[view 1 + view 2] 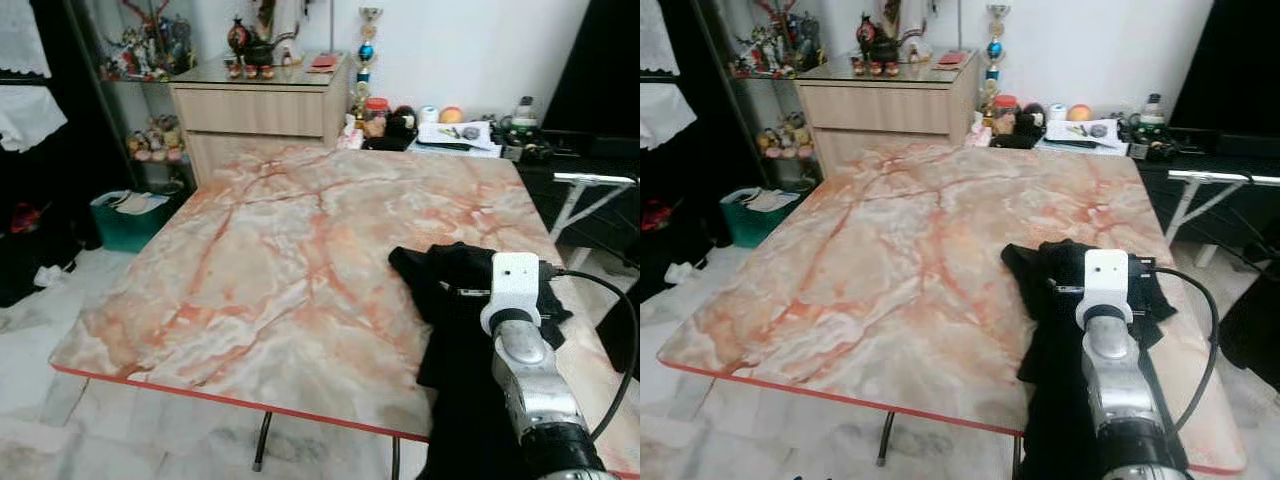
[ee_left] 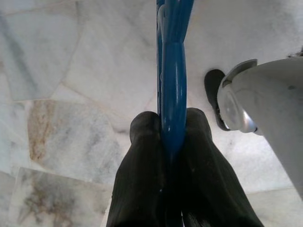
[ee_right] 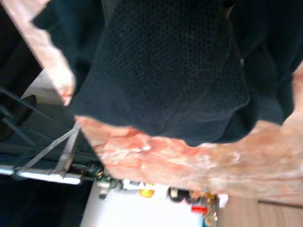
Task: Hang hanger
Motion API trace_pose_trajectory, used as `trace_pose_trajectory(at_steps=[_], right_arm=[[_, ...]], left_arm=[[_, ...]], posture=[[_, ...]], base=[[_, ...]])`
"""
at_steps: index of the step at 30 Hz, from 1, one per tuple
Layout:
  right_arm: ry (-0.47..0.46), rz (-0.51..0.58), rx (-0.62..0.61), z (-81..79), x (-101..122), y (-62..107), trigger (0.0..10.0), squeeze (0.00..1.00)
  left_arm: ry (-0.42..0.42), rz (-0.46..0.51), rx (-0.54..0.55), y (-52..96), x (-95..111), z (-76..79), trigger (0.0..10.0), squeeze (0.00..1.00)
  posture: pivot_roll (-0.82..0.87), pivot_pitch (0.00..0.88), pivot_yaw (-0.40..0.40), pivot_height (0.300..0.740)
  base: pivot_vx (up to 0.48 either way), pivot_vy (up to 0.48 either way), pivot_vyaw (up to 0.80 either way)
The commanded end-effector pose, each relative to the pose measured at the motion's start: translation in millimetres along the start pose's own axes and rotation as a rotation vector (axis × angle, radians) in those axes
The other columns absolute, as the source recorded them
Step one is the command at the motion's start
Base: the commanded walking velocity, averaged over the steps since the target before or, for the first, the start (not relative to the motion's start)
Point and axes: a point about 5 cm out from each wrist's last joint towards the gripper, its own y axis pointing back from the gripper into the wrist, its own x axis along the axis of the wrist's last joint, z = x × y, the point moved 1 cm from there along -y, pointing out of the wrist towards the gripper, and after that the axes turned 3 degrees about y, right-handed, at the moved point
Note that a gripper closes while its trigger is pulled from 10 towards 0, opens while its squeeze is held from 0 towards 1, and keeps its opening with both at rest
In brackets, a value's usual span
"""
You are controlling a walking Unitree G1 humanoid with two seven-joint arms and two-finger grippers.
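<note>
While the blue plastic hanger [image 2: 173, 71] sat pinched between the two black fingers [image 2: 142, 156] of the left gripper [image 2: 166, 124], it ran straight out past their tips over the pale marble floor [image 2: 71, 71] below. The hold looked narrow, on a thin smooth bar, so the hanger could swivel or slide out if the arm swung. A grey rounded part of the robot [image 2: 265, 109] stood close beside the fingers, and the bar might knock against it.

Ahead of the right gripper [image 1: 1106, 272], a black garment [image 1: 1060, 290] lay bunched on the pink marble table [image 1: 890, 240] and draped over its near edge; dragged carelessly, it could slide off. Whether the right gripper's fingers were apart or together could not be told, since the white wrist housing covered them. The hanger's hook and shoulders were cut off.
</note>
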Motion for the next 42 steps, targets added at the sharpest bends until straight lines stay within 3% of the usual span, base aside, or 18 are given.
trace_pose_trajectory(at_steps=[1,9,19,23,25,29,30,31,32,36,42], right_arm=[[-0.022,0.021,-0.013,1.3,5.7,3.8,10.0,0.98],[-0.025,0.043,-0.048,7.6,1.4,26.0,10.0,1.00],[-0.007,-0.042,-0.032,9.0,-15.6,54.1,10.0,1.00],[-0.037,-0.010,-0.038,9.4,-10.6,60.3,10.0,1.00],[-0.080,0.043,-0.048,8.5,-4.6,69.4,10.0,1.00],[-0.081,0.115,-0.082,9.0,1.1,84.4,10.0,1.00],[-0.087,0.124,-0.095,9.8,2.1,88.3,10.0,0.66],[-0.093,0.126,-0.100,10.2,2.4,89.7,10.0,0.66],[-0.103,0.134,-0.112,11.2,3.4,92.2,10.0,0.00],[-0.104,0.179,-0.141,15.2,10.2,97.1,10.0,0.00],[-0.113,0.203,-0.137,14.1,15.8,92.1,10.0,0.00]], left_arm=[[-0.009,-0.016,-0.003,1.0,-5.3,-2.3,10.0,0.00],[0.000,-0.020,-0.010,2.0,-9.2,-3.4,10.0,0.00],[-0.009,-0.025,-0.025,1.6,-8.8,-0.2,10.0,0.00],[-0.010,-0.026,-0.025,1.5,-8.8,0.4,10.0,0.00],[-0.011,-0.026,-0.025,1.5,-8.9,0.8,10.0,0.00],[-0.010,-0.025,-0.024,1.4,-8.9,1.0,10.0,0.00],[-0.009,-0.025,-0.023,1.4,-8.8,0.9,10.0,0.00],[-0.009,-0.024,-0.022,1.5,-8.7,0.9,10.0,0.00],[-0.007,-0.023,-0.019,1.5,-8.8,0.5,10.0,0.00],[0.032,-0.027,0.012,2.4,-11.0,-6.3,10.0,0.00],[0.024,-0.036,0.014,3.2,-13.6,-9.3,10.0,0.00]], posture=[[0.06,0.015,0.045,0.740],[0.05,0.017,0.043,0.740],[0.05,0.021,0.044,0.740],[0.05,0.022,0.043,0.740],[0.05,0.022,0.043,0.740],[0.05,0.024,0.042,0.740],[0.05,0.024,0.042,0.740],[0.05,0.024,0.042,0.740],[0.05,0.023,0.042,0.740],[0.05,0.021,0.039,0.740],[0.05,0.017,0.035,0.740]], base=[[0.000,0.000,0.00],[0.000,0.000,0.00],[0.000,0.000,0.00],[0.000,0.000,0.00],[0.000,0.000,0.00],[0.000,0.000,0.00],[0.000,0.000,0.00],[0.000,0.000,0.00],[0.000,0.000,0.00],[0.000,0.000,0.00],[0.000,0.000,0.00]])
